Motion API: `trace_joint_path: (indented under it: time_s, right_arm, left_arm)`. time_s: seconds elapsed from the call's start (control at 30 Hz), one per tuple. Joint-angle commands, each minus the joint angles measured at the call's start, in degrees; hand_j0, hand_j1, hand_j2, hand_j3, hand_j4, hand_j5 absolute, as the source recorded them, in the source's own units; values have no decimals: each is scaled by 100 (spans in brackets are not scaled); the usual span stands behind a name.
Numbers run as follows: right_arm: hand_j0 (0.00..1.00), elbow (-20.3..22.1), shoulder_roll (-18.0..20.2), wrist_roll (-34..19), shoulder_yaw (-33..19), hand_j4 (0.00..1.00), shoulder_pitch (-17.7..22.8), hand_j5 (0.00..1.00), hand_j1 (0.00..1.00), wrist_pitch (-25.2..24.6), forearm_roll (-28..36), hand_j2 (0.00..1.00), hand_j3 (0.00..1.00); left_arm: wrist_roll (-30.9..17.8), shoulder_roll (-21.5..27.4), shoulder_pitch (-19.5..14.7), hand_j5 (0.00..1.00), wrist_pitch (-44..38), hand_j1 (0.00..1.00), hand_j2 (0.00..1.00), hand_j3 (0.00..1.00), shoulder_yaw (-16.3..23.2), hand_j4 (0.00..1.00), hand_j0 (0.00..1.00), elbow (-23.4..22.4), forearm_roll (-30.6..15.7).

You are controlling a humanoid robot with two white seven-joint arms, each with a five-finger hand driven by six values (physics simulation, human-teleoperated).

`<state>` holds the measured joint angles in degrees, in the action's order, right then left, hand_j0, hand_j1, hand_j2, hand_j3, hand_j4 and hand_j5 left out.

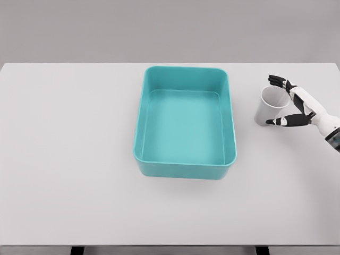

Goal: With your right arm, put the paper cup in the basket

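Bracketing paper cup (pixel 270 104): right hand (pixel 298 103), fingers spread.

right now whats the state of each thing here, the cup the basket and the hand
paper cup: upright on the table, open end up, outside the basket, to its right
basket: teal, nothing inside, sitting flat on the table
right hand: fingers spread around the cup's right side, not visibly closed on it
table: white, holds the basket and cup
left arm: not in view
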<state>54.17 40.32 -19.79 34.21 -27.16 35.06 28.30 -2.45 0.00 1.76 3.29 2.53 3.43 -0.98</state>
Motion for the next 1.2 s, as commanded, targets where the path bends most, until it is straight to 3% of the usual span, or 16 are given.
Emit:
trace_joint_path:
  time_s: [0.0,0.17,0.3,0.53,0.77,1.17]
  right_arm:
    - [100,6,-7,2,-2,100,0,100,100,-6,35,100,100]
    - [99,6,-24,2,-2,99,0,99,99,-6,35,99,99]
    - [92,14,-24,2,-2,92,0,92,92,-6,35,92,92]
    - [71,14,-77,37,33,71,0,71,71,-6,44,71,71]
    - [62,49,-104,37,25,62,-9,62,62,-6,44,62,62]
    - [59,243,-24,37,33,59,-307,59,59,-6,-26,59,59]
  left_arm:
    - [-1,0,0,100,-3,100,100,100,-7,100,100,0,1]
    - [-1,0,0,100,5,100,100,100,2,100,100,0,-8]
    - [-1,0,0,100,5,100,100,100,2,100,100,0,1]
    - [-1,0,0,100,-3,100,100,100,2,100,100,0,1]
    - [-1,0,0,100,5,100,100,100,2,100,100,0,1]
    - [-1,0,0,100,5,100,100,100,2,100,100,0,1]
